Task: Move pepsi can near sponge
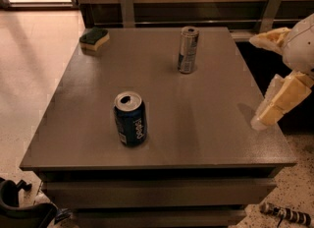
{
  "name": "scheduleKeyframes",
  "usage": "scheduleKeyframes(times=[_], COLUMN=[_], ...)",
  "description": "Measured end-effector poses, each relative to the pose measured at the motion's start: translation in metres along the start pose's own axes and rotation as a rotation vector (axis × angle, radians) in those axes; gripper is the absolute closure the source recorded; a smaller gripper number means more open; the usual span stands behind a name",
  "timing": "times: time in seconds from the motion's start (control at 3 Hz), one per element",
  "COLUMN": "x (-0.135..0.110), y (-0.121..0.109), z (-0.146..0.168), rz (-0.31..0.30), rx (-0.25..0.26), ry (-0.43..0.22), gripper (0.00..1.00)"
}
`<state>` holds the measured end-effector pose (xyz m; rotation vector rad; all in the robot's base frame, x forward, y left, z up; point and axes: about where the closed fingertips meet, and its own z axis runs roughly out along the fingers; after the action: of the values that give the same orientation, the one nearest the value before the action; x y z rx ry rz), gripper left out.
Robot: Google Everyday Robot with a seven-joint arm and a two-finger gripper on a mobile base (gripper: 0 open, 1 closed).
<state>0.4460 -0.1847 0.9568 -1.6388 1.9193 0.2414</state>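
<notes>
The pepsi can (pixel 130 119), dark blue with a silver top, stands upright on the grey table (pixel 206 124), front and left of centre. The sponge (pixel 94 39), yellow with a dark green layer, lies at the table's far left corner, well away from the can. My gripper (pixel 256 81) hangs at the right edge of the table, over its right side, with two pale fingers (pixel 280 99) spread wide. It is open and empty, far to the right of the pepsi can.
A taller, slim silver can (pixel 188 49) stands upright at the back centre of the table. A wooden wall with metal brackets (pixel 127 6) runs behind. Tiled floor lies to the left. Dark robot parts (pixel 19 207) show at the bottom left.
</notes>
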Motion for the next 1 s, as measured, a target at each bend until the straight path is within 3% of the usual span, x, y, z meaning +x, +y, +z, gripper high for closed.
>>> scheduleKeyframes(times=[0.33, 0.67, 1.0], x=[-0.022, -0.031, -0.030], y=[0.006, 0.017, 0.024], z=[0.022, 0.041, 0.059], rz=[-0.008, 0.001, 0.005], rx=[-0.068, -0.140, -0.163], ry=[-0.187, -0.334, -0.443], gripper=[0.00, 0.00, 0.00])
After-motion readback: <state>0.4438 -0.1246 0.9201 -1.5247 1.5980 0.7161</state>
